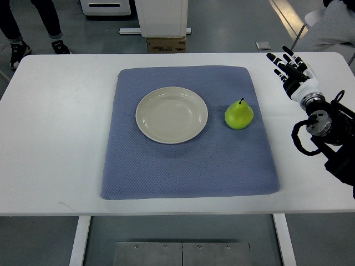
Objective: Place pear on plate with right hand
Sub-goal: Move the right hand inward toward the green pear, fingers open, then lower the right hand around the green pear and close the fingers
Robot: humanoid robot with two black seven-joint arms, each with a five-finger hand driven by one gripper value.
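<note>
Nearest us, the white table [55, 127] front edge runs across the bottom, with a grey metal base plate [180, 254] on the floor under it at 6 o'clock. On the table we see a blue-grey textured cloth mat [188, 166], roughly square, lying flat. On the mat, slightly toward 10 o'clock of its centre, sits a round cream ceramic plate [172, 114], upright, nothing in it. Just beside the plate at its 3 o'clock, not touching, we have the green pear [239, 114] with a short dark stem, standing upright on the mat.

Our right hand [289, 68], black and white with jointed fingers, is off the mat at the pear's 2 o'clock, well apart from it, over bare table. Its fingers are spread, pointing toward 11 o'clock, and grip nothing. Black forearm and cabling trail to the right edge at 4 o'clock.

Beyond the table: a person's legs and shoes [33, 47] at 11 o'clock, a white cabinet [162, 16] over a cardboard box [166, 44] at 12 o'clock.
</note>
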